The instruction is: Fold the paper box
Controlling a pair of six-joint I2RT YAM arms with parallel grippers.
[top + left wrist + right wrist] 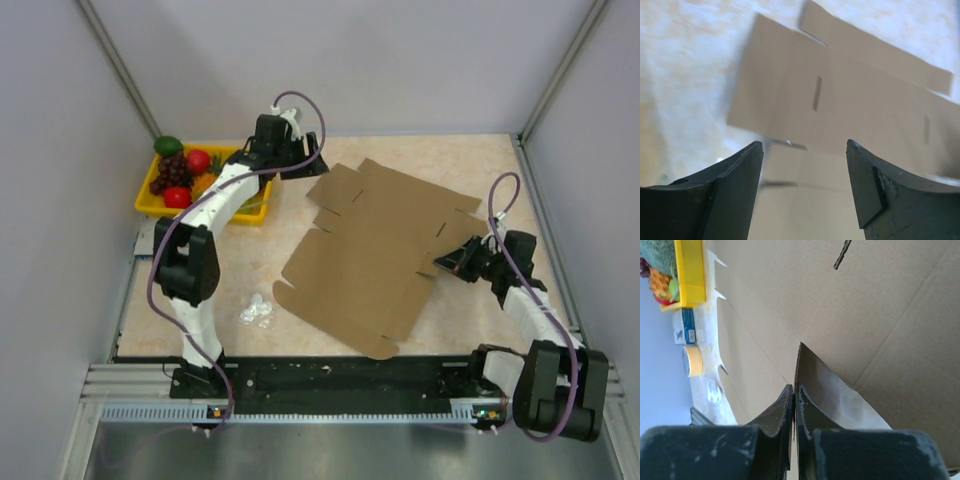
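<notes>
A flat, unfolded brown cardboard box is laid out in the middle of a beige marbled tabletop, which is enclosed on the left, far and right sides by pale grey walls and edged on the near side by a ribbed metal rail. A raised flap at the box's right edge is pinched between the closed fingers of the right gripper. The left gripper is held with its jaws spread apart above the box's far left corner, near a yellow plastic tray of fruit set at the far left of the surface.
</notes>
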